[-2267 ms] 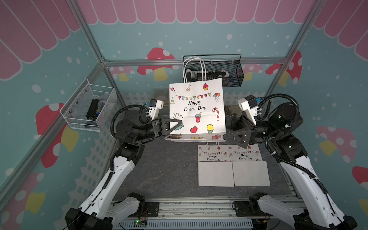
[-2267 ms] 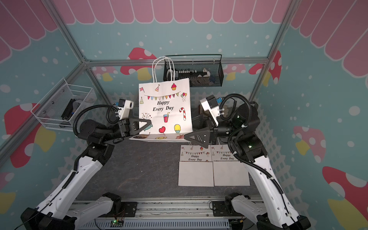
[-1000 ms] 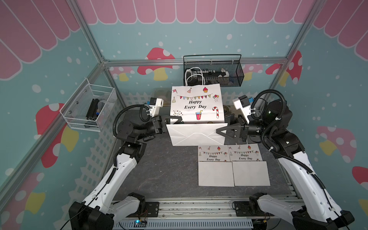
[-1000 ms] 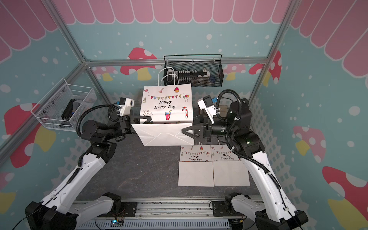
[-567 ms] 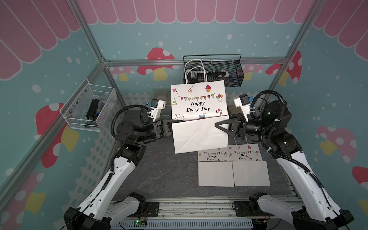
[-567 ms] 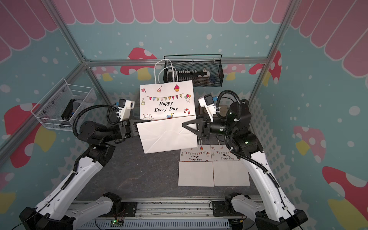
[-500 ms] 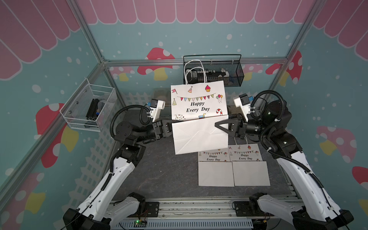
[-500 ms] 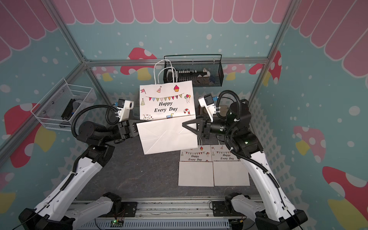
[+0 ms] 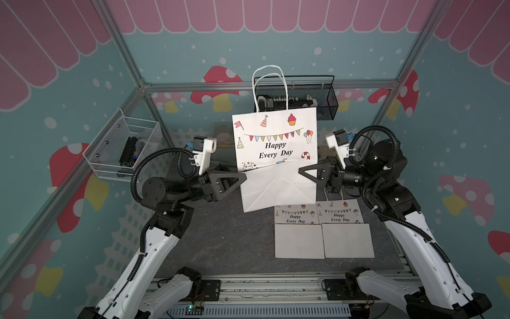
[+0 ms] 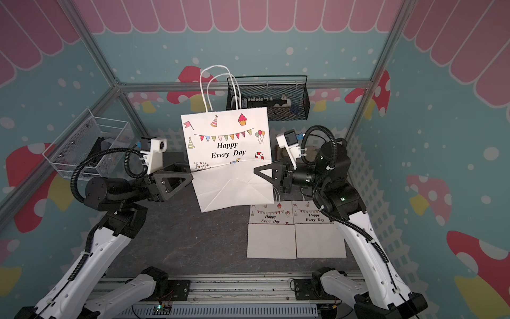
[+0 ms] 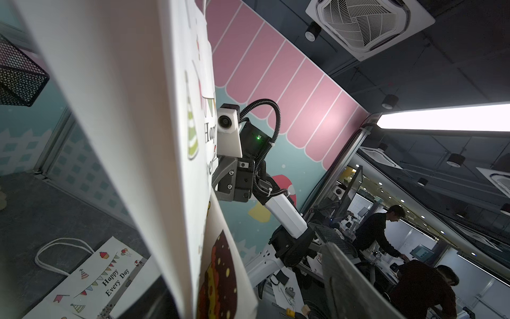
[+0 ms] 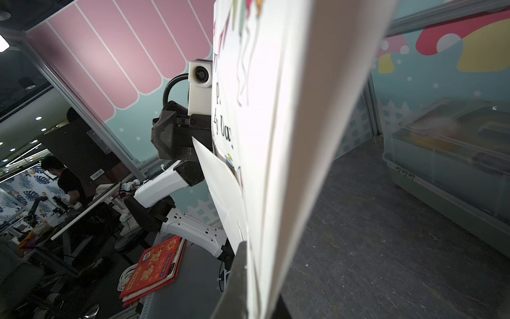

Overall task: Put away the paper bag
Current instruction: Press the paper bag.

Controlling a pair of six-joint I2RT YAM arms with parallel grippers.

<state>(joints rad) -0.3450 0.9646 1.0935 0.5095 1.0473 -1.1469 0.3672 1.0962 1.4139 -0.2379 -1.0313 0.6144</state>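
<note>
1. Paper bag (image 9: 276, 143): flat white paper, printed bunting, twisted cord handles, bottom flap folded up; hangs upright above the dark, slate-like surface (image 9: 226, 237), between both pincers.
2. Black mesh basket (image 9: 325, 105) behind: holds small items, too small to name.
3. Right pincer (image 9: 300, 169): clamped on the bag's edge, forearm level.
4. Left pincer (image 9: 245, 176): fingers apart around the opposite edge.

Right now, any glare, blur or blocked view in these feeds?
Both top views: sharp, evenly lit, paper bag print legible. Left wrist view: bag soft and close, ceiling light strip blown out. Right wrist view: bag blocks the middle; office behind dim.
</note>
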